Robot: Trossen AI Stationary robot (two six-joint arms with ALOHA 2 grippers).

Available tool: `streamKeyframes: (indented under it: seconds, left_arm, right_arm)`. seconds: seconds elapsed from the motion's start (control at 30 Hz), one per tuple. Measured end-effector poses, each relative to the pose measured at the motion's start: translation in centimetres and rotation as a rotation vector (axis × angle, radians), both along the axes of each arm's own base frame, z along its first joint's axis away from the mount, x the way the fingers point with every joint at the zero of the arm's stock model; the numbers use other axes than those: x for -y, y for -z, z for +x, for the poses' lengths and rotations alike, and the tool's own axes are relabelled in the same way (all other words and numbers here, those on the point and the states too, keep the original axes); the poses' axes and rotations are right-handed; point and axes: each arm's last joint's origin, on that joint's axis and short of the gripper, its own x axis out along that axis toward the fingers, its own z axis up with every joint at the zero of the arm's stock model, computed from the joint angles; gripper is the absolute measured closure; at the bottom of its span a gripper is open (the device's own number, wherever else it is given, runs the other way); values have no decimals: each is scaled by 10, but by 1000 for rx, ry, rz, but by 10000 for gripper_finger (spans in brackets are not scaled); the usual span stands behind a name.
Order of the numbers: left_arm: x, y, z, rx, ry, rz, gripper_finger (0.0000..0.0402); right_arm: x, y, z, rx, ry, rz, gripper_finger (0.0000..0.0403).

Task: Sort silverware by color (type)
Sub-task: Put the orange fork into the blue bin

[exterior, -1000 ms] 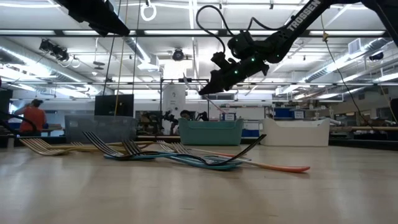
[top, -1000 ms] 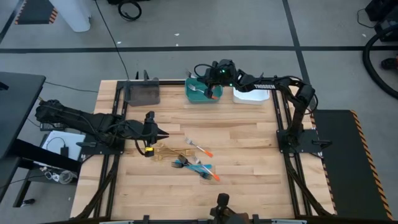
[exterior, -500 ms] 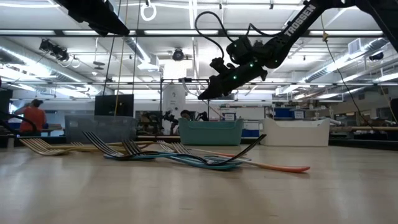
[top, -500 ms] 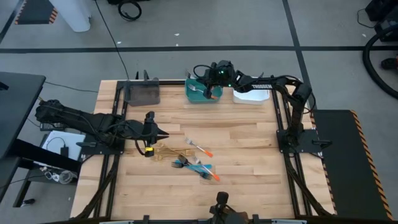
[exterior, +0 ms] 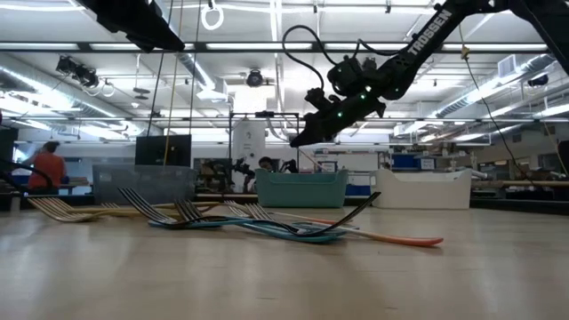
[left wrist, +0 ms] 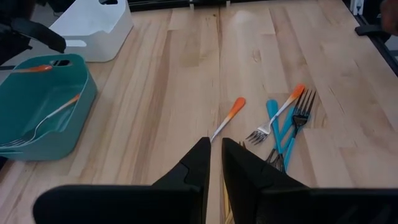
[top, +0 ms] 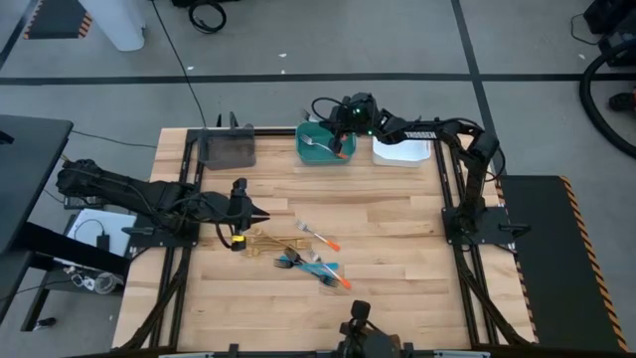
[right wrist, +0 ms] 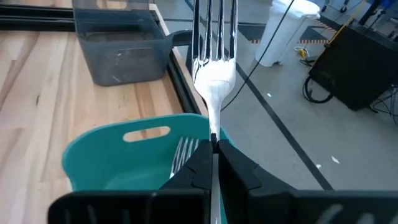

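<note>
Though slightly shifted, fork (right wrist: 213, 74) above teal bin (top: 310, 144)

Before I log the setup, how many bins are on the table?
3, along the far edge: grey bin left, teal bin middle, white bin right. None seems hidden.

R gripper (exterior: 298, 140) above teal bin (exterior: 300, 189); forks (exterior: 240, 220) piled on table (exterior: 284, 276) in front.
</note>
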Motion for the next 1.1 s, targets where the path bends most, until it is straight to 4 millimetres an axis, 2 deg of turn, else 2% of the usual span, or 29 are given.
streamKeyframes:
  seconds: [0.37,0.63,0.8,0.97,1.1]
  left_arm:
    - [0,0,0,0,0,0,351]
    - [0,0,0,-2,2,-13,351]
    - [0,0,0,-2,-10,-36,351]
    - [2,9,-9,-115,9,-85,351]
    - [5,11,-11,-141,-2,-119,351]
  right_arm:
    - [0,0,0,-1,-9,5,384]
    - [-2,9,-4,-88,7,59,384]
    - [-2,9,-4,-85,8,60,384]
    - [-2,11,-5,-120,53,59,384]
    - [-2,14,-7,-141,58,81,384]
